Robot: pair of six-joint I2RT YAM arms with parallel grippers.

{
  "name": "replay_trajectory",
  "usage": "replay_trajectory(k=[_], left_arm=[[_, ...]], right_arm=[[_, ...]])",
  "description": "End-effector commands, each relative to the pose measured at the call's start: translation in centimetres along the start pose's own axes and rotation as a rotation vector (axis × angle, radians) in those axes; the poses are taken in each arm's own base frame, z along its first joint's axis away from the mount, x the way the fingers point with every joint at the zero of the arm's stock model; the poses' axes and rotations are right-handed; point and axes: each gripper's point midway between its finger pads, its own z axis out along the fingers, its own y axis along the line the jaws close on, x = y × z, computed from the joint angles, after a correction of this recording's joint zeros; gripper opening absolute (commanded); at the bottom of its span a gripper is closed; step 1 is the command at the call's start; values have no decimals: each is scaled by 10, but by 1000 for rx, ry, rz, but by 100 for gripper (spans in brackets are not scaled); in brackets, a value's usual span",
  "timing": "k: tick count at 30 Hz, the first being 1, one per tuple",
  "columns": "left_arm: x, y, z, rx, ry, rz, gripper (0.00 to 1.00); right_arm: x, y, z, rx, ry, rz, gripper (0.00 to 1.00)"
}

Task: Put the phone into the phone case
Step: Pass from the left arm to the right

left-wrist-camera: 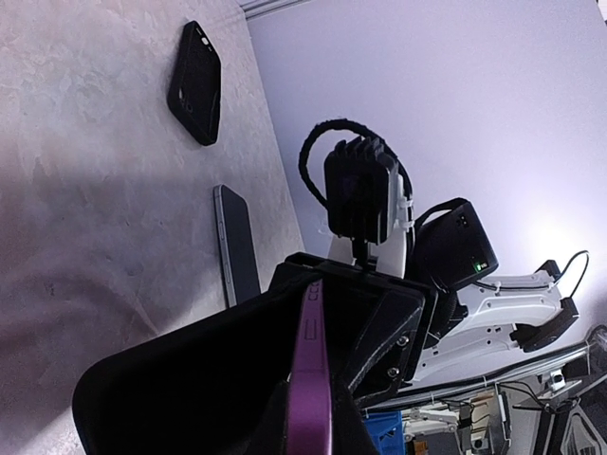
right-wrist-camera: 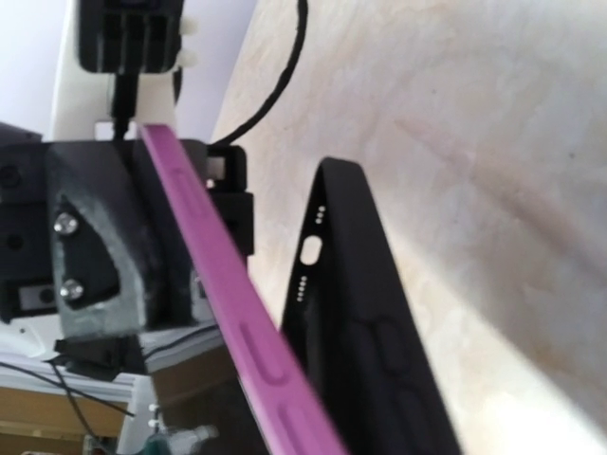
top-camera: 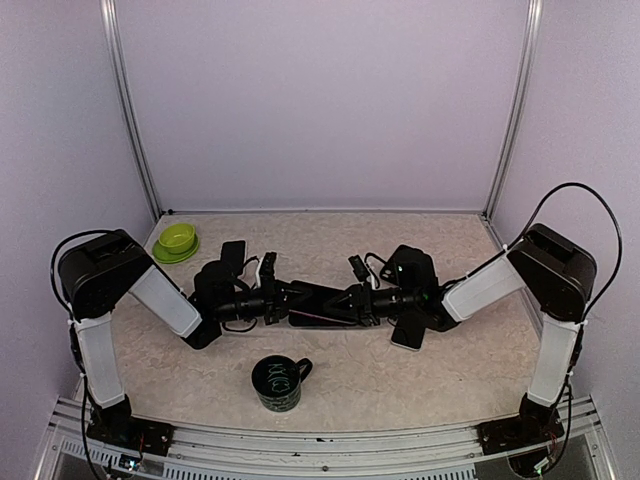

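A purple phone case (left-wrist-camera: 310,379) hangs edge-on above the table between the two arms. My left gripper (top-camera: 285,297) is shut on its near end. The other end reaches my right gripper (top-camera: 355,300), whose fingers (left-wrist-camera: 379,322) flank the case; the right wrist view shows the purple edge (right-wrist-camera: 218,284) crossing the frame, not how the jaws stand. A grey-edged phone (left-wrist-camera: 237,248) lies flat on the table below. An empty black case (right-wrist-camera: 379,322) with port cutouts is held up beside the purple one.
A second black case (left-wrist-camera: 194,81) lies farther along the table. A green bowl (top-camera: 176,241) sits at the back left and a black mug (top-camera: 277,382) near the front edge. Walls and metal posts (top-camera: 130,110) enclose the table.
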Motion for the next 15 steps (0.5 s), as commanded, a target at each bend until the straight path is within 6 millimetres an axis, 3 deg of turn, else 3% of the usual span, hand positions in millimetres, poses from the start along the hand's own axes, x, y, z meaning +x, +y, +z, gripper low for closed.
replay_trajectory(k=[1, 9, 15], left_arm=[[0, -14, 7, 53, 11, 20, 0], [1, -12, 7, 56, 12, 13, 2], [0, -11, 6, 59, 12, 8, 11]], right_arm=[[2, 20, 1, -87, 5, -76, 40], [-2, 33, -6, -145, -9, -91, 33], [-5, 41, -11, -173, -14, -102, 26]])
